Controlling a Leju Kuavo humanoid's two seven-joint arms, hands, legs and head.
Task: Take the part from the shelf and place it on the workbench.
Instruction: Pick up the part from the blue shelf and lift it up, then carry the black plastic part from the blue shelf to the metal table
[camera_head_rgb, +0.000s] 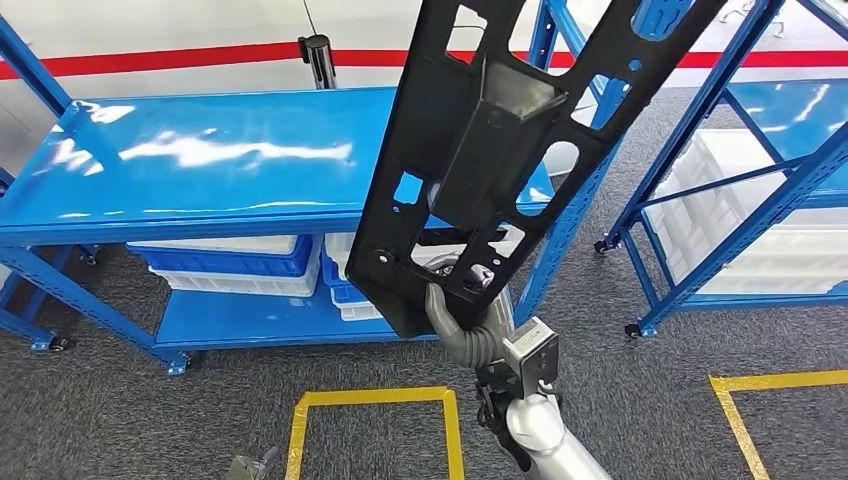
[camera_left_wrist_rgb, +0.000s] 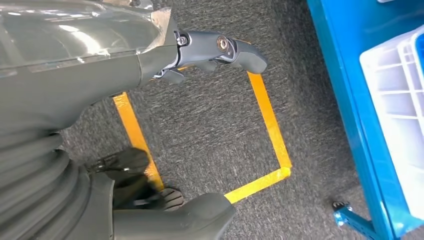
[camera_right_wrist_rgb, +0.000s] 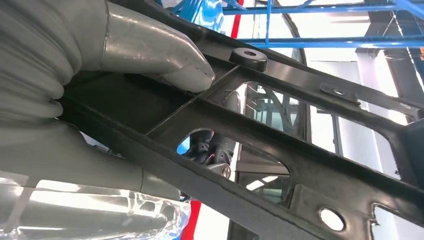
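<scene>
The right hand (camera_right_wrist_rgb: 100, 95) clamps the lower end of the long black moulded plastic panel with cut-out windows (camera_head_rgb: 500, 150). In the right wrist view the thick grey thumb (camera_right_wrist_rgb: 160, 57) presses flat on 1 face of a rib, and the fingers are hidden behind the panel. The panel stands steeply tilted in the air, its lower end over the front edge of the blue steel workbench top (camera_head_rgb: 200, 160), its upper end rising beyond the far right corner of that top and out of frame.

The left hand (camera_left_wrist_rgb: 210, 50) hangs over the grey carpet floor (camera_left_wrist_rgb: 210, 130), in front of the workbench; its fingers are loosely curled and hold nothing.

Risks, judged from this state:
- The grip sits at 1 end only. The long overhang acts as a lever, so the panel can rotate or slip in the fingers.
- The upper end stands near the blue upright of the shelf rack (camera_head_rgb: 690, 120) to the right of the workbench; a swing can strike it.
- If lowered too near the front edge, the panel can tip off the workbench.

Count:
- Panels: 1.
- Robot hands: 2.
- Yellow tape squares on the floor in front of the workbench: 1 whole (camera_head_rgb: 375, 400), 1 partial (camera_head_rgb: 770, 385).
- Blue and white plastic crates (camera_head_rgb: 230, 262) under the workbench top: stacked, number cannot be told.
</scene>
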